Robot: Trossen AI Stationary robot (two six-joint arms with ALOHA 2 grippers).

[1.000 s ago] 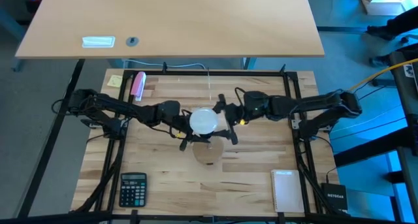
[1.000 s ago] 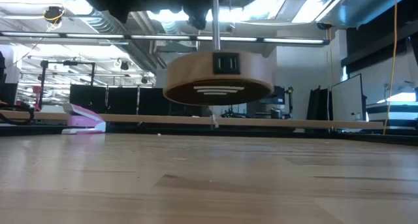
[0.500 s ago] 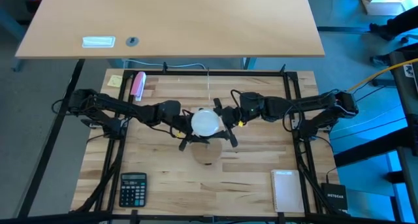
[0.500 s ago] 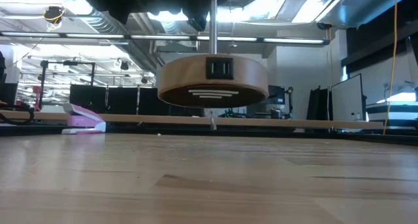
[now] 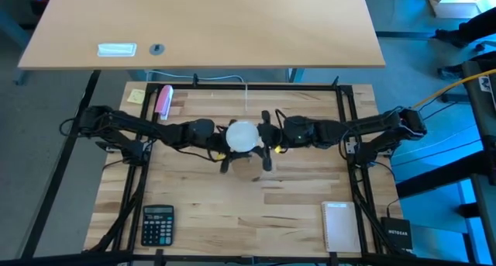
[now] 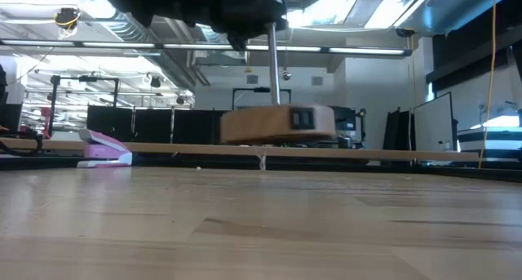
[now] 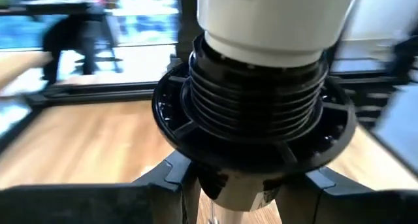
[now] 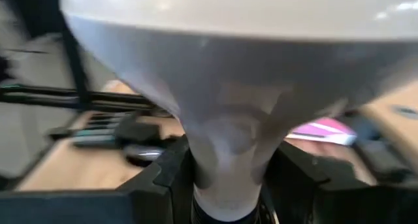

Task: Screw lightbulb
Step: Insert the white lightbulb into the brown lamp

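The white lightbulb sits in the black ribbed socket of a small lamp. A thin metal rod runs from the socket down to a round wooden disc. The disc hangs just over the table near its middle. My left gripper comes in from the table's left and is shut under the socket. My right gripper comes in from the right and is shut on the bulb's tapering neck. My left gripper pinches the pale stem just beneath the socket's black flange between its two fingers, coming level from the table's left. The lamp hangs from this hold with the bulb up and the disc clear of the table. My right gripper has one finger on each side of the bulb's narrow neck, below the globe. It comes level from the table's right, across the neck. The socket end is hidden below the picture's edge.
A calculator lies at the near left and a white notepad at the near right. A pink stapler and a yellow note are at the far left. A larger desk stands beyond the far edge.
My right gripper has moved toward the table's left onto the bulb and has shut on its neck. The lamp has swung more upright and gone toward the far edge. Its wooden disc has dropped, and its underside no longer shows in the low view.
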